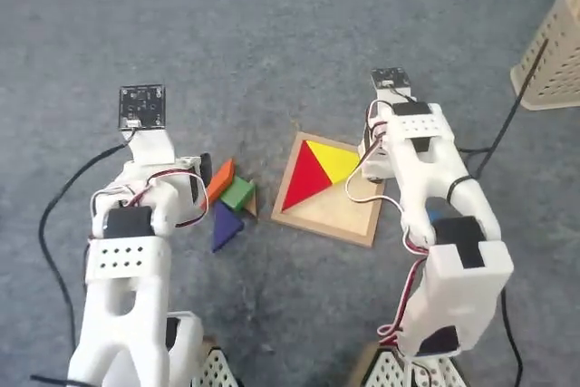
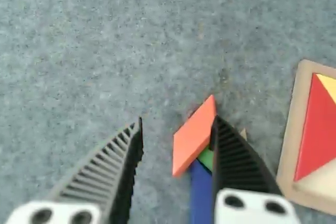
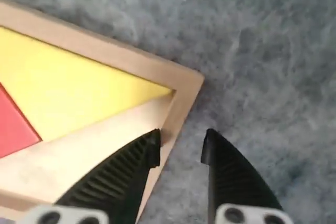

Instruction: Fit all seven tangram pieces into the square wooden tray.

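Worktop: the grey worktop (image 1: pixel 272 61) looks soft and felt-like. I expect flat pieces to sit low in it and be hard to get under.
Tray: the tray (image 1: pixel 337 213) lies turned on a corner near the middle of the worktop. The red triangle (image 1: pixel 304 177) and yellow triangle (image 1: pixel 333 160) are seated in it, and the rest of its floor is bare.
Loose pieces: the orange piece (image 1: pixel 221 180), green square (image 1: pixel 238 193), blue triangle (image 1: pixel 225 224) and a small tan piece (image 1: pixel 251 204) are bunched just beside the tray on the left arm's side. The orange piece seems to ride up on the green square.
Left gripper: the left gripper (image 2: pixel 177 120) has its jaws part open. The orange piece sits below the raised jaws, not between them.
Right gripper: the right gripper (image 3: pixel 181 132) has its jaws spread, straddling the tray's rim near a corner.
Stage: I judge the task well short of done, with the orange piece next.
Risk, left: closing off-centre could swing the orange piece round, or squeeze it out over the green square and scatter the bunch.
Risk, right: any drop or sideways drift could catch the rim, skid the tray and unseat both triangles.
Risk, both: if I bring the left arm across while the right one sits there, I think the arms could clash over the tray.
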`<state>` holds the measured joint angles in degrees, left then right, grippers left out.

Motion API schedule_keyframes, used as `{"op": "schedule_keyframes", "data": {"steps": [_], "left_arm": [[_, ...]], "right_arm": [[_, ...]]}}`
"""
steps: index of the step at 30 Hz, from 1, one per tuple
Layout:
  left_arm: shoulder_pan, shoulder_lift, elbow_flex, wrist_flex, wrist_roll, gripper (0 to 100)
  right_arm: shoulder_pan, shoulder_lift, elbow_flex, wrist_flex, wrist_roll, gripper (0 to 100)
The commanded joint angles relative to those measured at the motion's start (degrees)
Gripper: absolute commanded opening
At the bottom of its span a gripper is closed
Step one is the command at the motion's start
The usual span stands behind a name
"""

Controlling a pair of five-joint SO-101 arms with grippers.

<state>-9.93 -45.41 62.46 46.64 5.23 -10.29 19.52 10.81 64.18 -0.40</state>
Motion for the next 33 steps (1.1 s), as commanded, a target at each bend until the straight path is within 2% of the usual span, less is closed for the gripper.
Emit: {"op": "schedule_keyframes", "data": {"steps": [1,7,11,15,20,29,33], "left_arm": [[0.4,-1.8,0.2,-1.8,0.0,20],[0.4,-1.8,0.2,-1.8,0.0,20],[0.4,-1.8,0.2,-1.8,0.0,20],[0.4,-1.8,0.2,-1.8,0.0,20],[0.4,-1.8,0.2,-1.8,0.0,20],[0.4,-1.8,0.2,-1.8,0.0,20],[0.4,-1.8,0.2,-1.8,0.1,20]], "right_arm": [[0.4,2.9,-2.8,1.0,-1.1,13.0],[1.1,4.5,-3.3,1.7,-2.9,5.9],[-0.7,4.7,-3.4,2.2,-10.9,6.1],[-1.1,4.8,-3.3,2.9,-14.6,10.7],[-1.4,4.9,-3.1,4.3,-15.5,18.2],[-5.9,4.8,-1.8,4.4,-15.6,16.7],[-5.8,4.8,-1.8,4.4,-15.6,16.7]]}}
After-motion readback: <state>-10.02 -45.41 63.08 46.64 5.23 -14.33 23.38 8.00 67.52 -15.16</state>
